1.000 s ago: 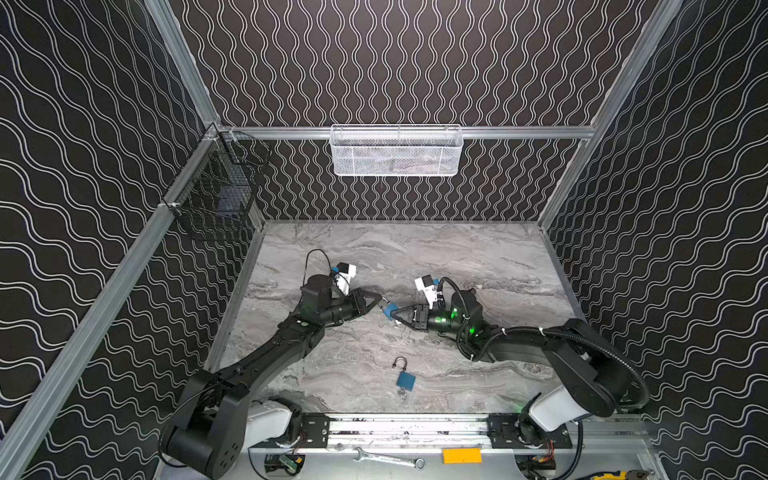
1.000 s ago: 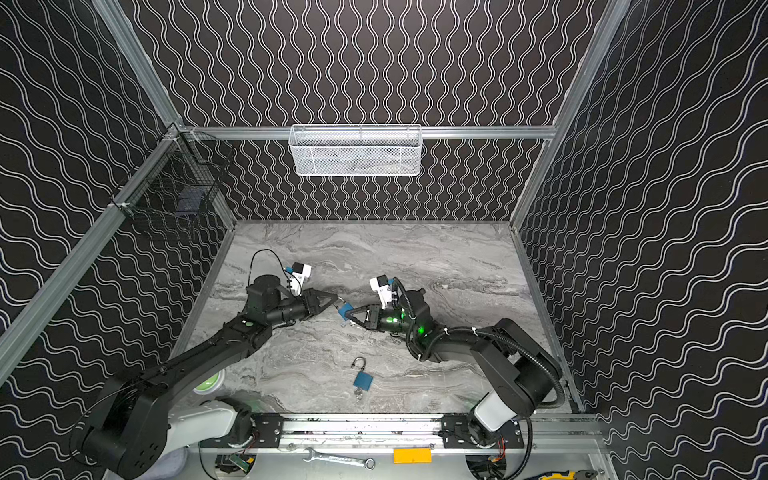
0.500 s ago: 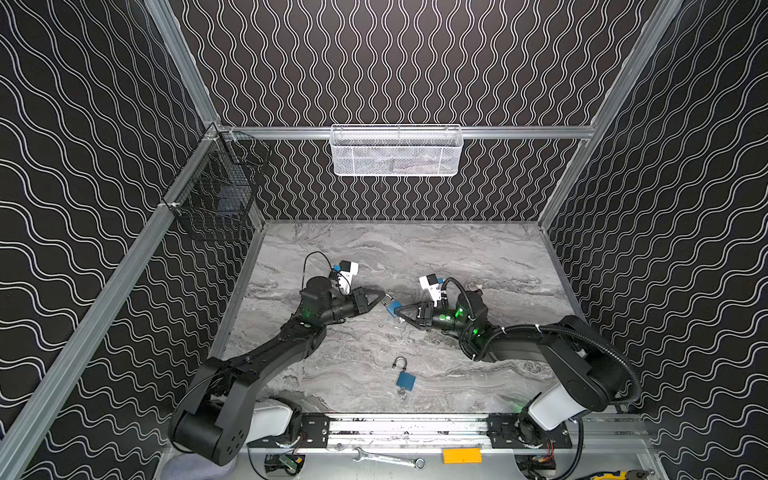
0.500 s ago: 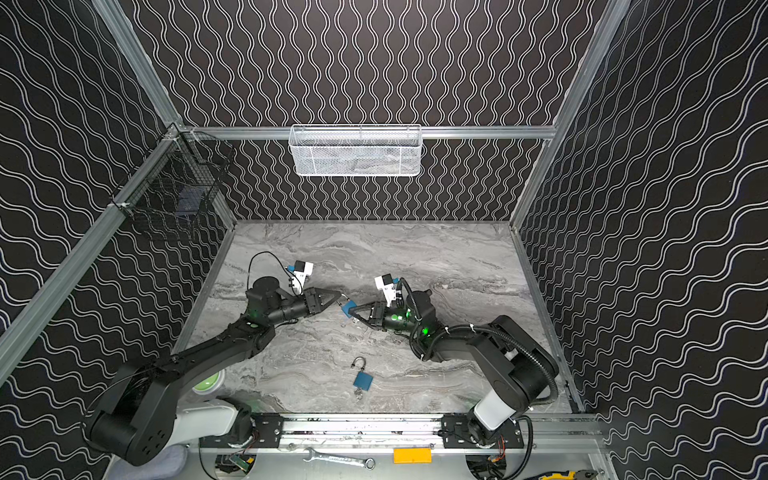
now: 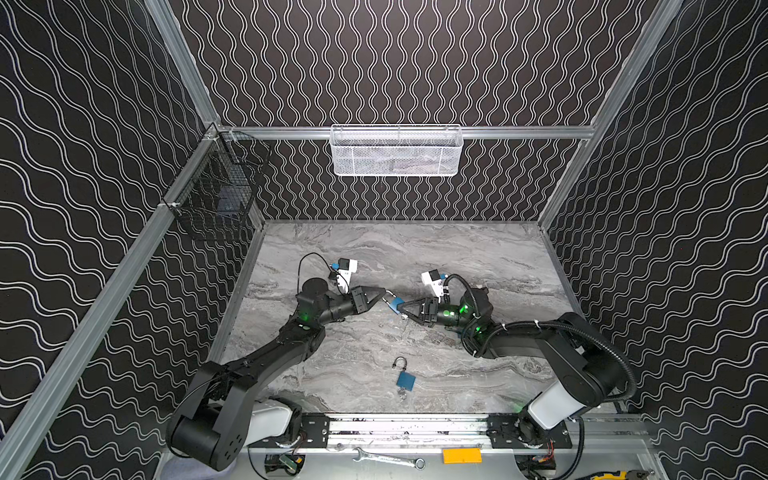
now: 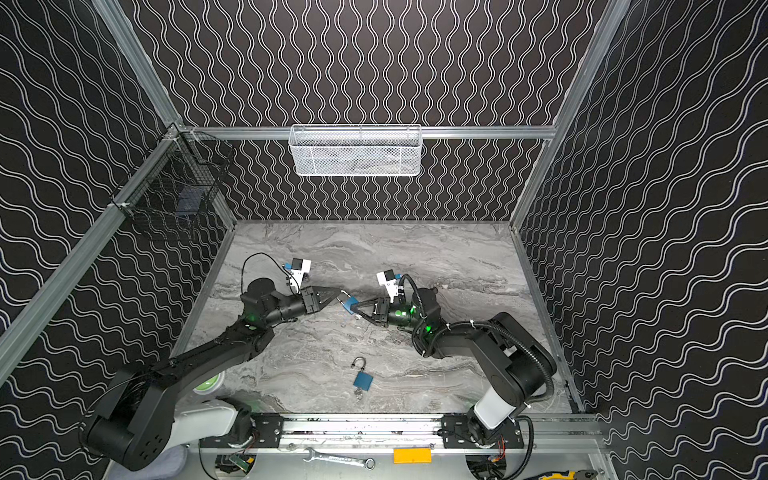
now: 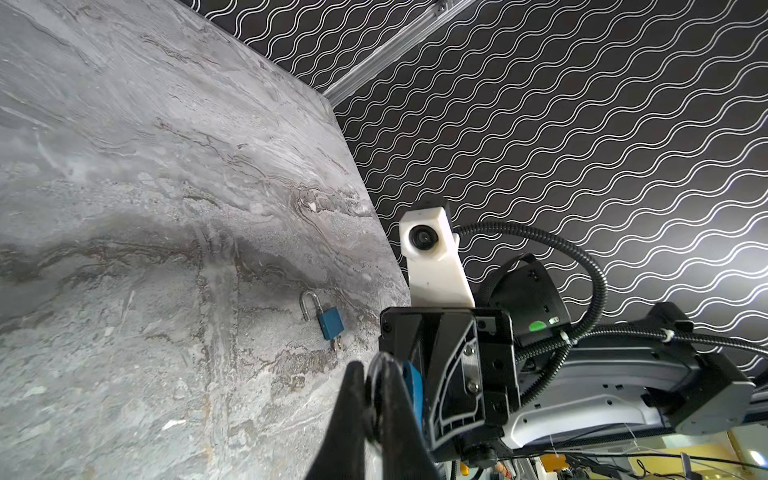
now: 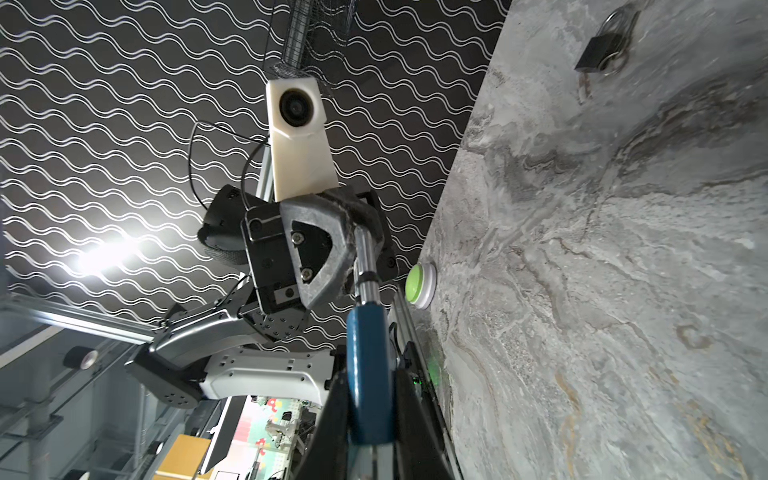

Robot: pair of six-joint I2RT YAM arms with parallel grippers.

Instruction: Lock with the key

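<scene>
**Padlock held between both arms, locking not shown as done**

Nearest me, on the front rail, lie a wrench and an orange block, both off the worktop. A green button sits at the near left corner.

Next in is a second padlock, flat on the worktop near the front. Its shackle points away from me and a key ring is at its bottom end. No arm is touching it.

Mid-worktop, the blue padlock is up off the surface between the two arms. The right fingers are clenched on its blue body. The left fingers are clenched on its shackle, so the two arms meet tip to tip.

I can't make out a key in the held lock from any view, and I can't tell whether the shackle is seated.

My read is that pick-up and bracing are done. Pushing the shackle home and turning the key are probably left.

Far back, a black wire basket hangs on the left wall and a white mesh basket on the rear rail.
</scene>
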